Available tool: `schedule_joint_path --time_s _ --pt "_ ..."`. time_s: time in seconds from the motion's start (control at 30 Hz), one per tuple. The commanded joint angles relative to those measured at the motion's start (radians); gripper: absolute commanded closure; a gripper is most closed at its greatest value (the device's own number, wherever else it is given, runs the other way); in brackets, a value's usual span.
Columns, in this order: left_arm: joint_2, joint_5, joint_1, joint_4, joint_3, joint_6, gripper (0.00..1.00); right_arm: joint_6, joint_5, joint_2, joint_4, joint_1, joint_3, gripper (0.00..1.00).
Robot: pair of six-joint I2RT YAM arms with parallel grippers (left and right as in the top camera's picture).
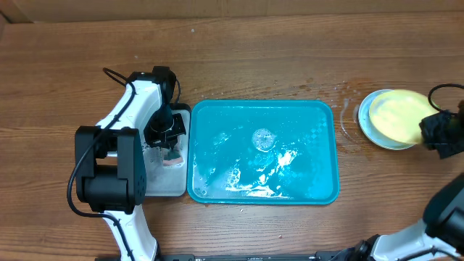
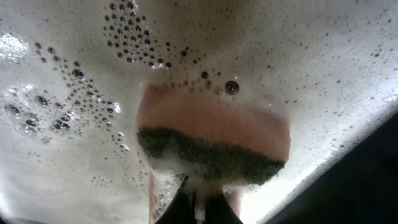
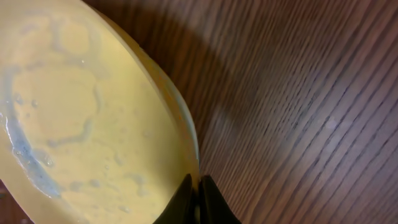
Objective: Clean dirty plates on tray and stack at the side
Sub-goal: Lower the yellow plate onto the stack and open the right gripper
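Seemingly at the stacking step, the right gripper (image 3: 198,186) is clenched on the rim of the yellow plate (image 3: 81,112) over the blue-rimmed plate (image 1: 365,119), right of the wet tray (image 1: 335,145), and should set it level and centred before letting go, while the left gripper (image 2: 196,205) pinches the sponge (image 2: 211,143).

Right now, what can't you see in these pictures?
- How many plates are stacked: overhead, the yellow plate covers the rest; only a blue rim shows.
- Right gripper: overhead, cut by the edge; the wrist view shows only its fingertips, pinching the plate's rim.
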Motion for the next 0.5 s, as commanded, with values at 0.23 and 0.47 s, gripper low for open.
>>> schedule_joint_path --time_s 0.23,0.47 --pt "-0.009 0.014 0.005 0.004 -0.003 0.027 0.96 -0.048 -0.044 0.036 0.015 0.047 0.005 0.78" --pt "-0.009 0.014 0.005 0.005 -0.003 0.027 0.96 -0.149 -0.066 0.035 0.025 0.178 0.008 0.71"
